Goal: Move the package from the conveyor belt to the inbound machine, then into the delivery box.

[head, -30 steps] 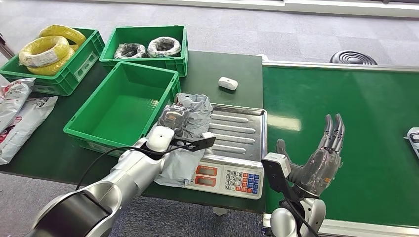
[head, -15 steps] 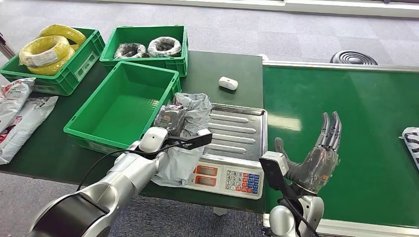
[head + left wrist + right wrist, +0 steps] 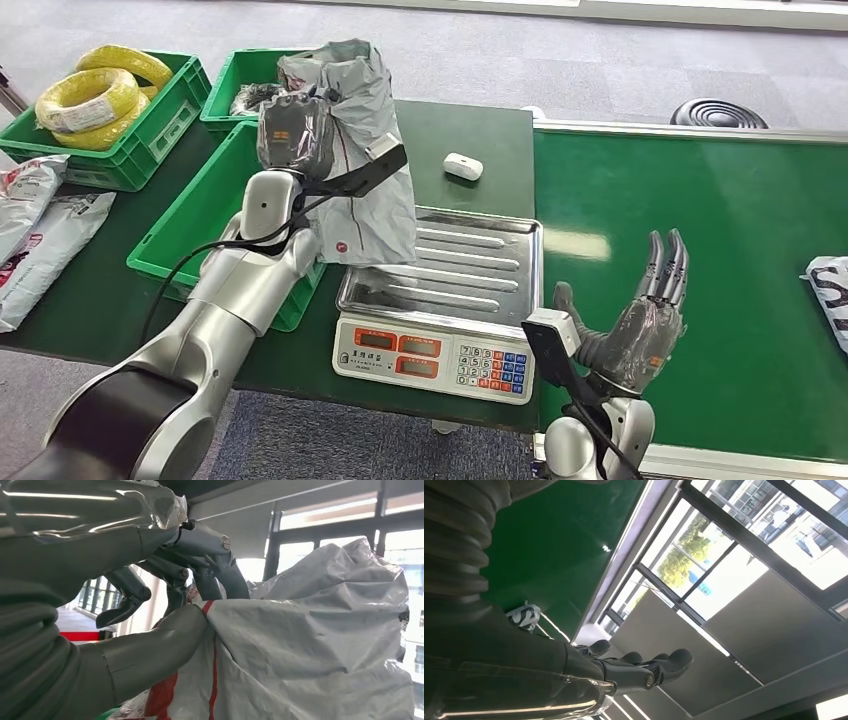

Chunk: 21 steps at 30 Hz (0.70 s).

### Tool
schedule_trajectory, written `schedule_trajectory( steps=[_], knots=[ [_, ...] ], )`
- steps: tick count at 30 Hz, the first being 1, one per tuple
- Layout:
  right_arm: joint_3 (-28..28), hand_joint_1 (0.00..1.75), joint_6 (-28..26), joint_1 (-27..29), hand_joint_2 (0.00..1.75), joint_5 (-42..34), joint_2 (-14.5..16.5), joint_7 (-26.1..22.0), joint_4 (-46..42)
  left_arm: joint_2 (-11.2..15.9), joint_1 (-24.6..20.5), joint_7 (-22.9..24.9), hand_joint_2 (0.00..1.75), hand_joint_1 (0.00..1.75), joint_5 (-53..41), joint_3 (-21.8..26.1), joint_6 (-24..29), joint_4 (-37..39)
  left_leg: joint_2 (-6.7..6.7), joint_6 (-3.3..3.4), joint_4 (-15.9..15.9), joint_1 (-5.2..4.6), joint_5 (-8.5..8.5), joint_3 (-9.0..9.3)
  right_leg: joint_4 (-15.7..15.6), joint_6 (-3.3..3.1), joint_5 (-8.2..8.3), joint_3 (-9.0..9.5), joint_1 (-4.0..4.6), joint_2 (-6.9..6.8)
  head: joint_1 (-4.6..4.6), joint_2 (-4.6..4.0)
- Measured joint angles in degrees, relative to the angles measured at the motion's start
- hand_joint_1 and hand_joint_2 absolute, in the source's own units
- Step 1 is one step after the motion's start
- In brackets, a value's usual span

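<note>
Package (image 3: 355, 150), a grey plastic mailer bag, is hanging in the air above the near green bin (image 3: 215, 215) and the left edge of the scale (image 3: 470, 300), clear of the metal tray. The left hand (image 3: 295, 130) is gripping it by its upper part, fingers (image 3: 210, 575) and thumb pinching the crumpled film, so the rest is drooping free. That height is probably letting it pass over the bin wall toward the delivery box. The right hand (image 3: 640, 320) is hovering over the conveyor belt (image 3: 740, 230), fingers straight and apart, holding nothing.
</note>
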Motion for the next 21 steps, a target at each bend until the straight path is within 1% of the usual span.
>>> schedule_trajectory(
  steps=[8, 21],
  knots=[
    [-0.8, 0.0, 0.0, 0.4, 1.75, 0.0, 0.3, 0.0, 0.0, 0.8, 0.0, 0.0, 1.75, 1.75, 0.0, 2.1, 0.3, -2.5, 0.0, 0.0, 0.0, 0.0, 0.0, -0.01, 0.0, 0.0, 0.0, 0.0, 0.0, 0.0, 0.0, 0.0],
    [-1.2, 0.0, 0.0, 0.5, 1.75, 0.0, 0.6, -0.1, 0.0, 1.1, 0.0, 0.0, 1.75, 1.75, 0.0, 2.7, 0.3, -3.1, 0.0, 0.0, 0.0, 0.0, 0.0, -0.02, 0.0, 0.0, 0.0, -0.02, 0.0, 0.0, 0.01, 0.0]
  ],
)
